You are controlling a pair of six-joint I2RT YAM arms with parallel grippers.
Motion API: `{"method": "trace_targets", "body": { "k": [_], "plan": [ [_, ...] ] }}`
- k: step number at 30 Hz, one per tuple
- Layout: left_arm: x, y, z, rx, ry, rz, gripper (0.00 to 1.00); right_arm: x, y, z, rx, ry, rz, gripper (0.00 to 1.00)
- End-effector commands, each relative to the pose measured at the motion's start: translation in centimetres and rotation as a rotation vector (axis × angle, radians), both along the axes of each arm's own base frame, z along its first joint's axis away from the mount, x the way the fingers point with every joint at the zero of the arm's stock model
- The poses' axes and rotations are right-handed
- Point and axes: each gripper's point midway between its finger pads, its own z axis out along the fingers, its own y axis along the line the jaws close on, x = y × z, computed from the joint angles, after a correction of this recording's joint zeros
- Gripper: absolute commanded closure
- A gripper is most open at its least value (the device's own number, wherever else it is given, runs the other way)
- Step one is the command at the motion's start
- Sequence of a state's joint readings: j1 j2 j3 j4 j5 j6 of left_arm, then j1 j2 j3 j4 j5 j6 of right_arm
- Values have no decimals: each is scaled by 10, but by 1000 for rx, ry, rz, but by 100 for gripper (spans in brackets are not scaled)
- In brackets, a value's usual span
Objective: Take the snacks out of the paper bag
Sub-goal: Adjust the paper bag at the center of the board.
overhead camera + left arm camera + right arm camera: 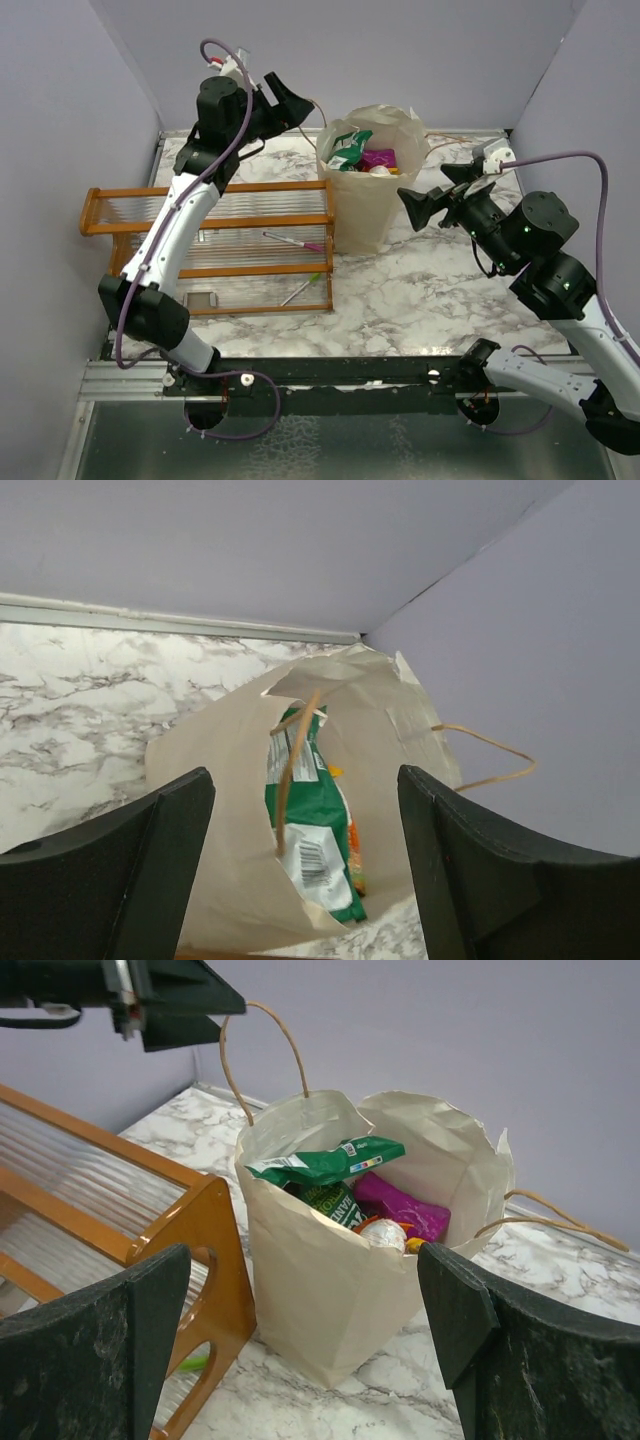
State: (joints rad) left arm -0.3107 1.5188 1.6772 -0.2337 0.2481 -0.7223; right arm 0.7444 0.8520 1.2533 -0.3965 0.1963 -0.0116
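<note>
The cream paper bag (365, 205) stands upright and open at the back of the marble table. Snacks show in its mouth: a green-white packet (350, 148) and a magenta packet (380, 158). My left gripper (292, 104) is open and empty, raised just left of the bag's rim. In the left wrist view the bag (220, 780) and the green-white packet (315, 820) lie between the open fingers. My right gripper (440, 190) is open and empty, to the right of the bag. The right wrist view shows the bag (320, 1290), green-white packet (325, 1163) and magenta packet (400, 1205).
An orange wooden rack (220, 240) stands against the bag's left side, also in the right wrist view (200, 1250). A pink pen (295, 240) and a green pen (300, 290) lie in it. Lilac walls close the back and sides. The bag's twine handles stick out (260, 1050).
</note>
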Motion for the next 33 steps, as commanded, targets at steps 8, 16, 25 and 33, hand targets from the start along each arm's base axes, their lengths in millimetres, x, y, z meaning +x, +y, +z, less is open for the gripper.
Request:
{"method": "trace_targets", "body": {
  "k": [8, 16, 25, 33],
  "plan": [
    [24, -48, 2, -144, -16, -213, 85, -3, -4, 3, 46, -16, -13, 3],
    [57, -61, 38, -90, -114, -261, 100, 8, 2, -7, 35, -1, -29, 3],
    [90, -11, 87, -156, -246, -275, 100, 28, 14, -14, 34, 45, -60, 3],
    [93, 31, 94, -161, -280, -315, 100, 36, 29, -21, 30, 69, -34, 3]
  ]
}}
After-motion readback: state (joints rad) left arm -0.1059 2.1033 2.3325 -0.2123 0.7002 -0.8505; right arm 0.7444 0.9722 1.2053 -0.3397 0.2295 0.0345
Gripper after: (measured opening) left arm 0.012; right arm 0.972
